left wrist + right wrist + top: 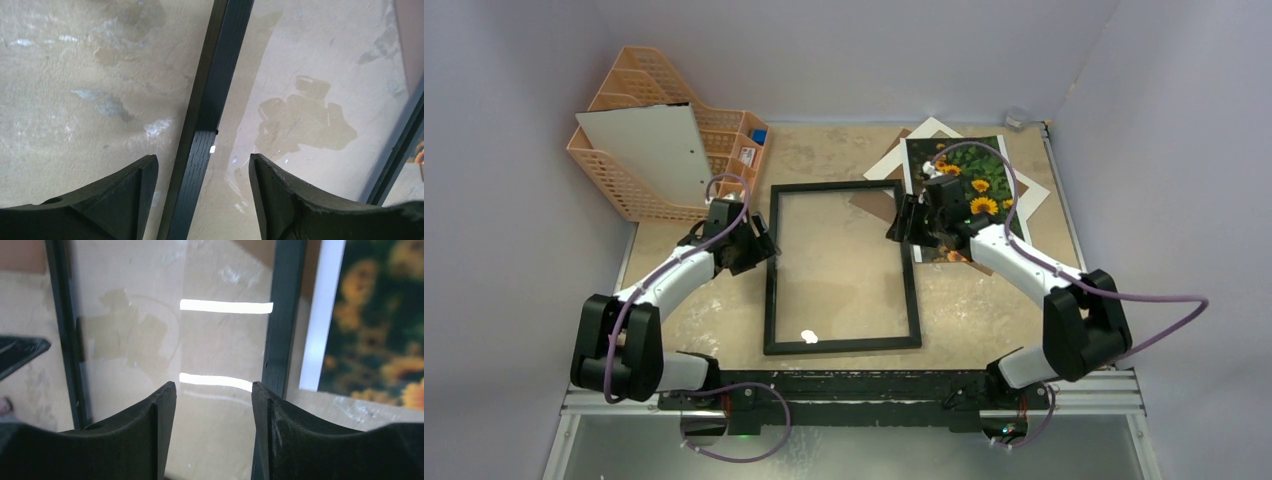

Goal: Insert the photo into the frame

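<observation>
I have the frame (771, 272) lying flat in the middle of the table (984, 300), its long axis running near to far and its far end skewed slightly to the left. The glass shows the tabletop through it, and one small white patch of glare sits by the near bar.

The photo (980, 186) is still outside the frame, face up just right of its far-right corner. Its long axis also runs near to far, a little skewed. It rests on the white mat board (930, 130), and my right arm crosses over its near part. A brown board (871, 198) peeks out between mat and frame.

My left gripper (204, 200) has its jaws spread, astride the frame's left bar. The bar passes between the fingers (125, 195), and neither seems to touch it. My right gripper (214, 432) is likewise released above the glass, just inside the right bar. That bar runs beside one of the fingertips (280, 435).

The tabletop is beige, worn and blotched with stains, and plain pale walls close it in on three sides.

I count one frame, one photo, one mat and one orange basket organiser (639, 192) at the far left. A single white panel (652, 150) leans in the organiser.
</observation>
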Controlling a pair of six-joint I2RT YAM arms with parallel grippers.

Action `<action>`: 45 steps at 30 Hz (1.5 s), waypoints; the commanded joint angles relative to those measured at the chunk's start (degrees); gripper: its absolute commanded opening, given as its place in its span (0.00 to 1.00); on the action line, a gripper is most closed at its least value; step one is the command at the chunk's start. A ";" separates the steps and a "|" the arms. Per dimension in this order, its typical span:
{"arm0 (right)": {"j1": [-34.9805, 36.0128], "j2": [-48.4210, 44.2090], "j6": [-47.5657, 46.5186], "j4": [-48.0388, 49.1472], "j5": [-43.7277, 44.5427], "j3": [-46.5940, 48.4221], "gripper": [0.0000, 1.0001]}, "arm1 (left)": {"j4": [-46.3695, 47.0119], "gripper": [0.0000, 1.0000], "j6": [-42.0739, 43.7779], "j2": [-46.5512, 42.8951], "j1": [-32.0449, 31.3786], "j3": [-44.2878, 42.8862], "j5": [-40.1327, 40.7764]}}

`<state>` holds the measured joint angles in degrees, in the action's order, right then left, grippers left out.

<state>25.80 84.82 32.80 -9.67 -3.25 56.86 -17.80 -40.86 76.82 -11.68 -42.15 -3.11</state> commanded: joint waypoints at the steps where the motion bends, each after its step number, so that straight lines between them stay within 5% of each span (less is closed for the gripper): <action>1: 0.81 -6.00 -6.51 4.40 -17.27 -6.20 0.57 | -0.52 0.69 0.02 -1.35 0.34 2.18 -1.85; 9: 5.67 -6.62 -11.35 10.17 -40.94 -14.84 0.49 | 0.25 0.67 -1.33 -1.85 0.32 5.79 -3.25; 17: 13.69 -1.81 -8.40 13.37 -36.75 -17.79 0.43 | 2.14 0.62 -2.25 -1.60 0.34 8.08 -4.69; 27: 15.59 1.99 -8.83 11.22 -31.21 -19.13 0.41 | 2.34 0.61 -2.05 -0.83 0.34 8.14 -4.47; 45: 15.60 -5.51 -4.98 10.41 -27.20 -15.96 0.41 | 1.43 0.60 -0.57 -0.98 0.34 6.37 -3.91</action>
<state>41.25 84.66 25.04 1.43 -31.40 37.91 -16.80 -42.37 76.12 -11.64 -34.76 -7.16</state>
